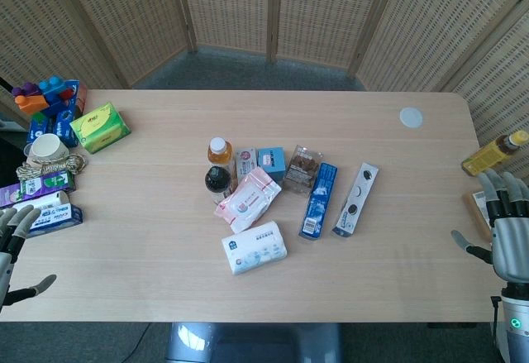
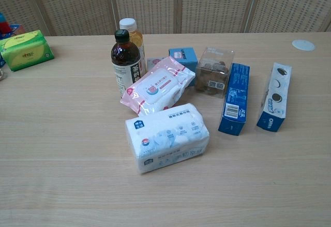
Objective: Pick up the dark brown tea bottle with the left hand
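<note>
Dark brown tea bottle stood upright, touching the pink wipes pack; I saw my left hand well apart leftward, fingers spread, empty; right hand likewise, farther.

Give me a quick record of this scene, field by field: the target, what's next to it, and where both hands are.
target: dark brown tea bottle, upright, black cap on
behind it: orange drink bottle, upright, white cap
right of it: pink wipes pack, leaning against the bottle's side
in front: white tissue pack, lying flat
left hand: at the table's left edge, open, holding nothing, far from the bottle
right hand: at the table's right edge, open, holding nothing
task state: bottle not yet touched
</note>
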